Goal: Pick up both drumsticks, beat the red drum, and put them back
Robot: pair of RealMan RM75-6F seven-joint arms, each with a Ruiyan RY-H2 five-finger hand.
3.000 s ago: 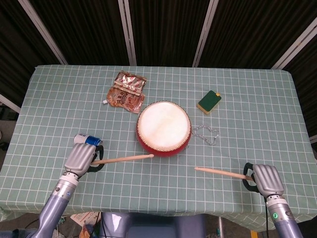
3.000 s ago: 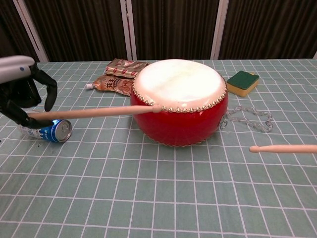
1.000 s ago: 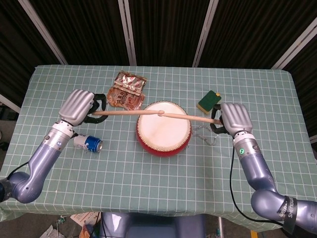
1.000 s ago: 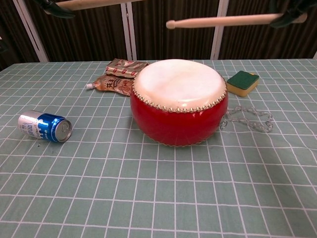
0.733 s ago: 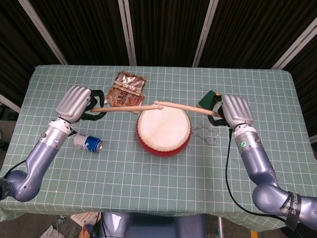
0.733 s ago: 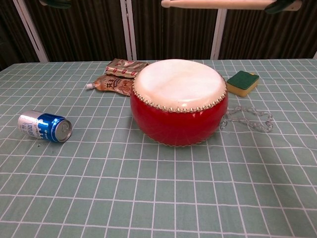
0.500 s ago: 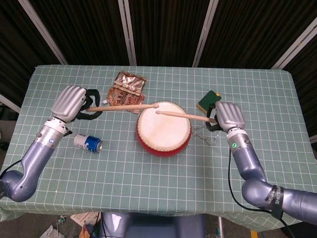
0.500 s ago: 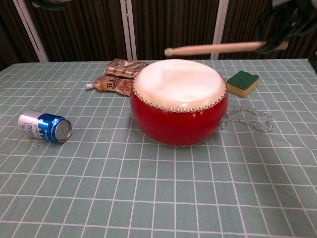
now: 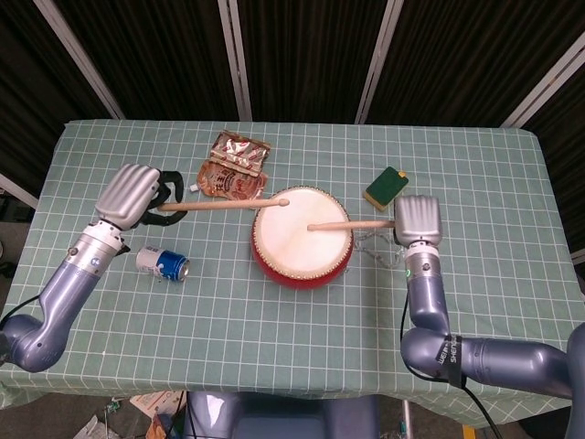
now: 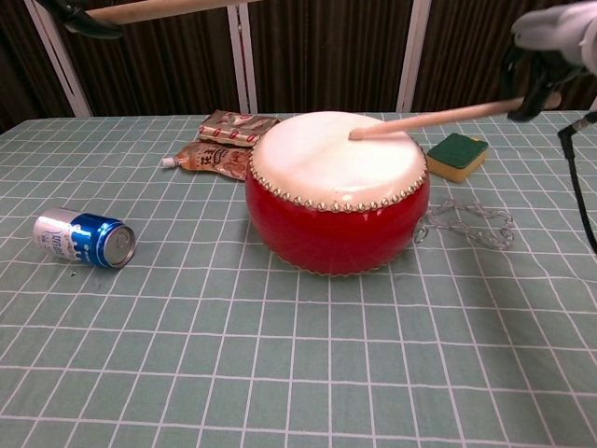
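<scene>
The red drum (image 9: 302,236) (image 10: 337,191) with its white skin stands mid-table. My right hand (image 9: 418,220) (image 10: 550,58) grips a wooden drumstick (image 9: 349,224) (image 10: 431,119) to the drum's right; the stick slopes down and its tip touches the skin. My left hand (image 9: 132,194) holds the other drumstick (image 9: 224,205) (image 10: 159,9) raised high left of the drum, its tip over the drum's back-left rim. In the chest view only a dark bit of the left hand (image 10: 79,21) shows at the top edge.
A blue and silver can (image 9: 164,263) (image 10: 85,240) lies front-left. Snack packets (image 9: 235,165) (image 10: 224,143) lie behind the drum on the left. A green and yellow sponge (image 9: 387,187) (image 10: 458,155) and a metal chain (image 9: 377,245) (image 10: 469,225) lie to the right.
My right hand has risen and moved forward and inward, bringing its drumstick onto the drum skin. The left hand has lifted its stick and moved forward.
</scene>
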